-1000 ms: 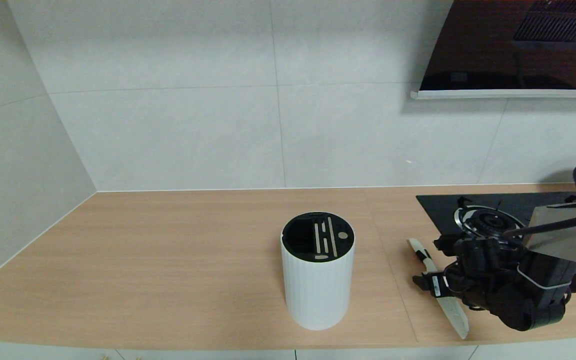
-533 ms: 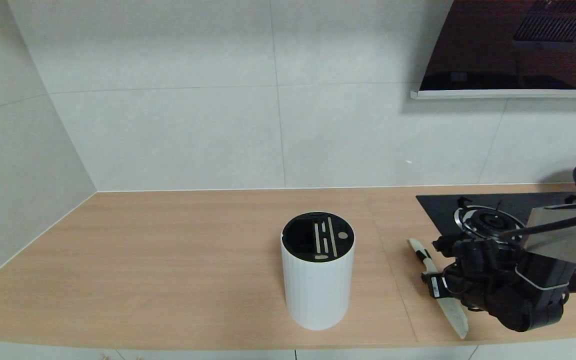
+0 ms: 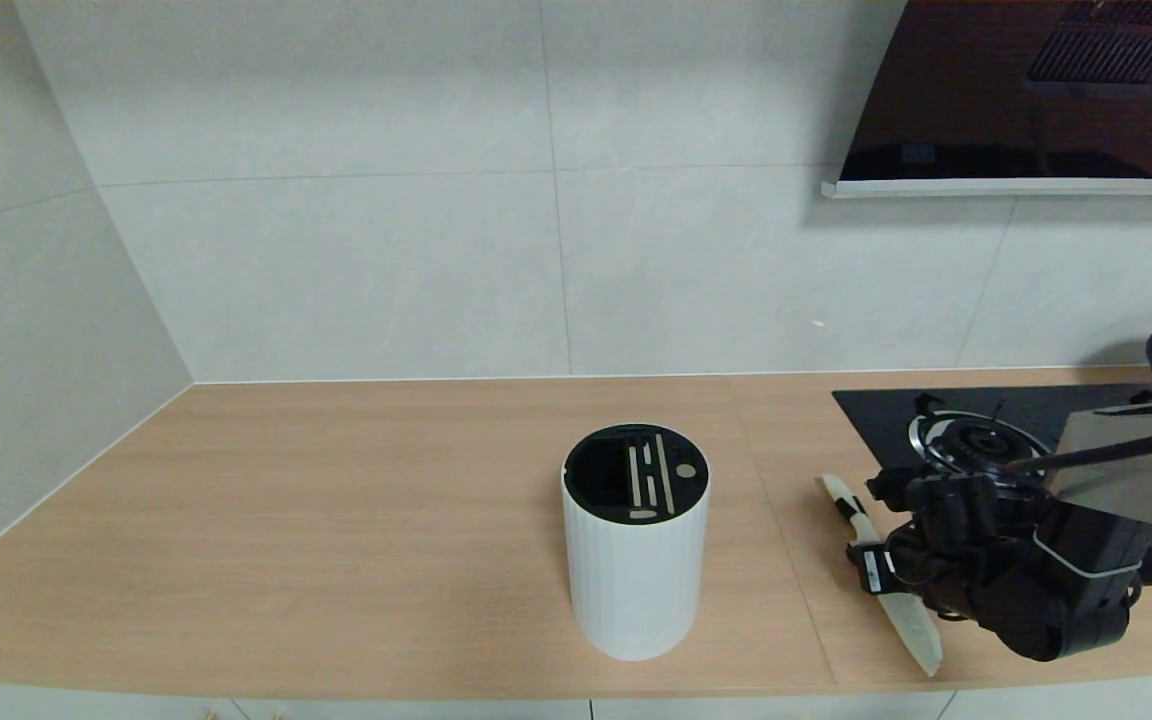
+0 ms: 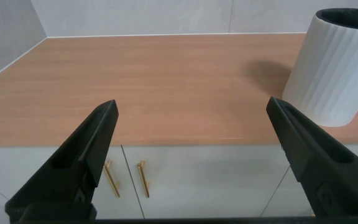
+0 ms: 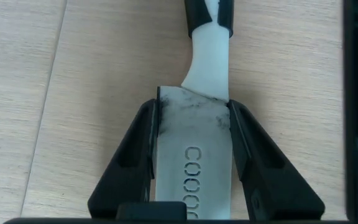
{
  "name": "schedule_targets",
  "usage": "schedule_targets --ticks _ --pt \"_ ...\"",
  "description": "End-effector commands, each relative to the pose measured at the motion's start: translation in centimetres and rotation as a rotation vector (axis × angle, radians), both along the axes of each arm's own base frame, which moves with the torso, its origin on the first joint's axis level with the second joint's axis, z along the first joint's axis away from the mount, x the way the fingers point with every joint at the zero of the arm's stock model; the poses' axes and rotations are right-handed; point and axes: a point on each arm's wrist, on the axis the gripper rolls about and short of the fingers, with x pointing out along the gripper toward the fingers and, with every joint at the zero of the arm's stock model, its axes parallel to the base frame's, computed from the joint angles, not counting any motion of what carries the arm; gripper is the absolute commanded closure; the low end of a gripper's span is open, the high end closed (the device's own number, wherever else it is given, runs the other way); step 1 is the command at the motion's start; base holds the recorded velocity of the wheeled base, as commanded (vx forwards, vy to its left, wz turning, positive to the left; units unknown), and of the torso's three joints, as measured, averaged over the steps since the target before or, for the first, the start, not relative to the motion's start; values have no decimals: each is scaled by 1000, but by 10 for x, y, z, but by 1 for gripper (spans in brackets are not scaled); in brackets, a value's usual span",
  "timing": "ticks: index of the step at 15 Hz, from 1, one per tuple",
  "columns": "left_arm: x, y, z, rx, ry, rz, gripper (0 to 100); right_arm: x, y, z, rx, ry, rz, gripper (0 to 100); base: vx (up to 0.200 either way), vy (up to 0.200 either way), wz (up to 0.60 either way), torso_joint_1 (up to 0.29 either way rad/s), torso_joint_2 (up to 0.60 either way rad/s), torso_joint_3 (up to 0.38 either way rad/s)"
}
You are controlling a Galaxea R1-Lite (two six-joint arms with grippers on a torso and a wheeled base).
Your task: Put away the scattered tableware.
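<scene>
You will find the white-bladed knife (image 3: pixel 911 622), with its white-and-black handle, lying flat on the light wooden counter (image 3: pixel 336 520), well to the right of the white ribbed cylindrical holder (image 3: pixel 636 560) with the black slotted top. The right gripper (image 5: pixel 194 115) is clamped across the blade's width just below the handle, and its black fingers (image 5: pixel 143 146) press on both edges. The left gripper (image 4: pixel 191 106) hangs spread and empty by the counter's front edge. Judge the knife as light and stiff. The blade looks smooth and possibly ceramic, so treat it as brittle and apt to slip or twist in a pinch on its thin edges. The present hold near the handle seems sound for balance. The blade bears a row of embossed characters. A small label on the right gripper is too small to read.
</scene>
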Motion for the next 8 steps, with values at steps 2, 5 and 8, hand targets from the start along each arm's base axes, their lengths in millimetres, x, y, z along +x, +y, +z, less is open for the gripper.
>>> schedule_targets --ticks 2,5,8 --pt "0 0 0 0 2 1 0 -13 5 61 29 -153 14 100 0 0 0 0 0 0" --pt "0 0 0 0 2 1 0 -39 10 113 56 -285 47 100 0 0 0 0 0 0" --pt "0 0 0 2 2 1 0 -54 13 140 76 -363 68 100 0 0 0 0 0 0"
